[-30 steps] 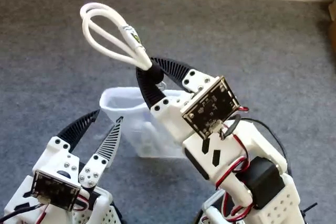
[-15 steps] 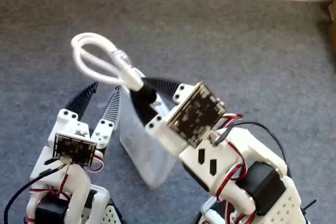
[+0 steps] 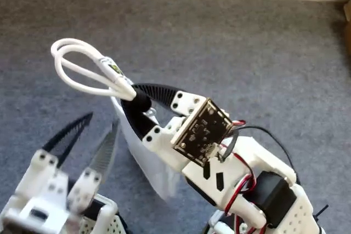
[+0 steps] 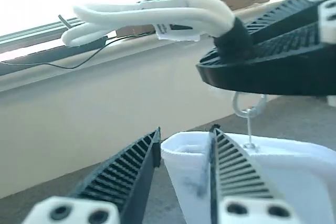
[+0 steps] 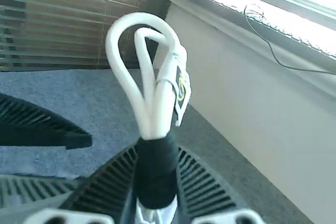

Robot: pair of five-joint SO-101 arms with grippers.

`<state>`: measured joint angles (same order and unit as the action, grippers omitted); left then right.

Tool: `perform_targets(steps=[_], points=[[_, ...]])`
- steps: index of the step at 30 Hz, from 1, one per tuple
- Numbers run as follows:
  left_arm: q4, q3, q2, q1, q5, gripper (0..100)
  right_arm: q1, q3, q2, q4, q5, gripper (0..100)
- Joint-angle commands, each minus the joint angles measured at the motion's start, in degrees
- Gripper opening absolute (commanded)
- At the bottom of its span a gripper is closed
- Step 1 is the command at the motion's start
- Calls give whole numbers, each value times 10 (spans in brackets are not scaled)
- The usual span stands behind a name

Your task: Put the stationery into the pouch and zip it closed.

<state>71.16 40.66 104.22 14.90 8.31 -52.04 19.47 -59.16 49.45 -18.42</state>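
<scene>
We judge the task to be at an early stage: nothing we can see has gone into the pouch (image 3: 148, 171), and the zip is not closed.

The right gripper (image 3: 133, 96) has its fingers clamped on the pouch's white cord strap. They grip it at the black band (image 5: 155, 174) that binds the cord, and the loops stick out beyond the fingertips. The strap is in the air, clear of the desk (image 3: 263, 53), with the pouch just below and behind the right fingers.

The left gripper (image 4: 185, 132) has its fingers partly open and holds nothing. In the left wrist view the near end of the pouch's open rim sits between the two fingertips. One finger seems to be right at the rim, though we cannot tell whether it touches the fabric. The zip pull (image 4: 249, 111) hangs from a small metal ring just beyond that finger, under the right fingers.

The pouch hangs in the air from the strap with its mouth open upward. The walls are cloudy, so we cannot say whether anything is already inside.

What remains, in our reading, is to put the stationery into the pouch and then draw the zip along the top.
</scene>
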Motion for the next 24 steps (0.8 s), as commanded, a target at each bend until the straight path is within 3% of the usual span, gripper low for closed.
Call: perform_targets(steps=[1,4,10,17,24], points=[[90,-87,2,60,-7,159,-6,-30,-4,-28,-5,5],[110,-92,1,86,-38,169,-6,-22,-3,-58,23,5],[126,-90,1,73,-187,288,-6,29,-4,-140,68,5],[151,-89,1,39,-189,287,33,92,-3,-250,70,5],[156,-60,2,35,-189,287,158,98,72,-272,71,5]])
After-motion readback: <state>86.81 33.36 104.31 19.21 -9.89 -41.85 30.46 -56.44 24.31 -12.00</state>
